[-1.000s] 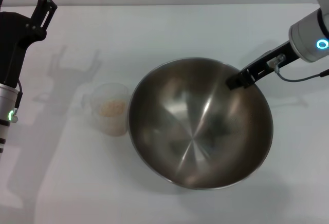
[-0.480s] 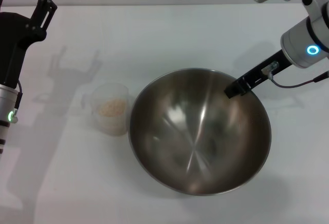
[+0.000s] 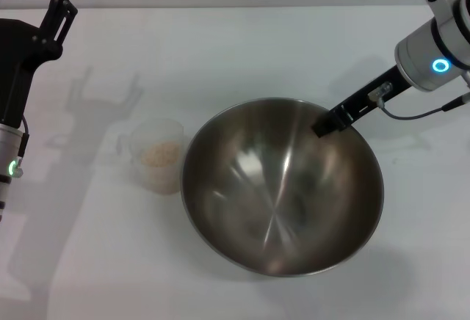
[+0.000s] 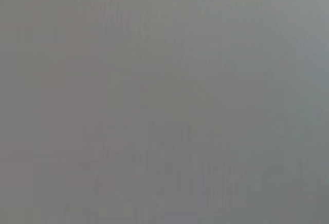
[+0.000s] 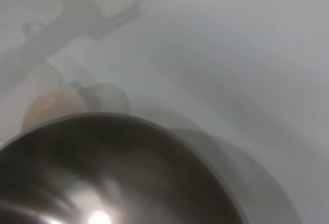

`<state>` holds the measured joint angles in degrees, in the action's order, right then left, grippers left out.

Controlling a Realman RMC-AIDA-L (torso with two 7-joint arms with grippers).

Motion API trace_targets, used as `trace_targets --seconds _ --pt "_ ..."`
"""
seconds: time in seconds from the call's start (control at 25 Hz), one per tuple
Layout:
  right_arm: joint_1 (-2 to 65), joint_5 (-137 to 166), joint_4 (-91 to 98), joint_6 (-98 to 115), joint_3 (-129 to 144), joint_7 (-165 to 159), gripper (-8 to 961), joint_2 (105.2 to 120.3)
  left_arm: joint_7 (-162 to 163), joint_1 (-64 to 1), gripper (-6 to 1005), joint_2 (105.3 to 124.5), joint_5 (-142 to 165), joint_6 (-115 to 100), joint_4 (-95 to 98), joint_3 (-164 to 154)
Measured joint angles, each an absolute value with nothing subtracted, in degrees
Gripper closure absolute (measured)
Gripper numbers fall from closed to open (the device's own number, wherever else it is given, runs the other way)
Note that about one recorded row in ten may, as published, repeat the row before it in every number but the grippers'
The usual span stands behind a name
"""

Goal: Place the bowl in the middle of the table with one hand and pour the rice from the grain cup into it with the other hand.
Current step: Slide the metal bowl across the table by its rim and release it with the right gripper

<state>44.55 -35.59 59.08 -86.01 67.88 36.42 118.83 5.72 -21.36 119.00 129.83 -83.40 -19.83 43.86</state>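
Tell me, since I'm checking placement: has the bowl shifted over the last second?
Yes. The bowl has levelled out and edged toward the cup, which stayed put; the right gripper is opening to release its rim.

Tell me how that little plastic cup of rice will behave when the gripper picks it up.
The grain cup looks thin and translucent, so it is probably light and may flex if squeezed. It is narrow and stands close beside the bowl, so a sideways nudge could tip it. The rice is loose, so tilting would likely spill it.
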Motion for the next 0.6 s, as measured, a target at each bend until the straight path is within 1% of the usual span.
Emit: trace_targets --seconds 0.24,0.6 --pt "44.0 -35.5 61.8 -85.7 70.0 36.4 697 118.83 5.7 -21.2 128 119.0 129.8 -83.9 -19.8 43.8" --pt "43.7 -34.1 69.9 -85.6 70.7 36.7 485 118.82 5.7 -20.5 129 119.0 129.8 -85.3 -19.7 43.8"
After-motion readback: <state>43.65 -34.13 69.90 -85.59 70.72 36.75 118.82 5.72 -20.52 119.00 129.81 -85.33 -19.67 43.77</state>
